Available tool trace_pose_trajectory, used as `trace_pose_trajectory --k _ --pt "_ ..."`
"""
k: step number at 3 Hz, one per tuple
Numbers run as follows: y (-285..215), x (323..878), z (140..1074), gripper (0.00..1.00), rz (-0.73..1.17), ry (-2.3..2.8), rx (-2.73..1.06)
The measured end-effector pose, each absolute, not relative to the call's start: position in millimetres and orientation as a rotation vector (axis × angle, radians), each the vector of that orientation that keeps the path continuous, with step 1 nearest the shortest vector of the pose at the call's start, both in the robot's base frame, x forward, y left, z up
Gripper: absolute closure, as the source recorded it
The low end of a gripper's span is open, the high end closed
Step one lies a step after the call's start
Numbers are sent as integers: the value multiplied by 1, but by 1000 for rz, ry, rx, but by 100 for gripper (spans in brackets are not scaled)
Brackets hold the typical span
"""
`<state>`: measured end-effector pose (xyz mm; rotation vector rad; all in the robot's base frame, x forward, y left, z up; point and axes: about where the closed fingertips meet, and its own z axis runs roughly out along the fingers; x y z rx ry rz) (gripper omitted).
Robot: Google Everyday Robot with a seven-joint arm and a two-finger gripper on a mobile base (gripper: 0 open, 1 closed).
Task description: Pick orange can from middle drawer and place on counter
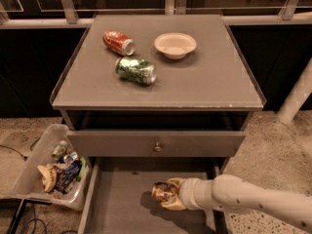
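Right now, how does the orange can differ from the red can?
The orange can sits in the middle drawer, held by the end effector; the red can lies free on the counter. The orange can is coppery brown, the red can bright red. Both are similar-sized soda cans.

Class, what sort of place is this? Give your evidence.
Probably a robot test lab: a bare grey cabinet on speckled floor, a bin of scraps beside it, and a gripper holding the orange can in the middle drawer.
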<state>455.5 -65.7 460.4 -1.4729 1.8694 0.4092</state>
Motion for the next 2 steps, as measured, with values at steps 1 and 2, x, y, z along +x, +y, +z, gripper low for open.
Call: trace_pose_trajectory --k 1,2 --pt "-80 448 520 100 377 1831 -1501" --pt "-92 449 579 100 300 1817 -1535"
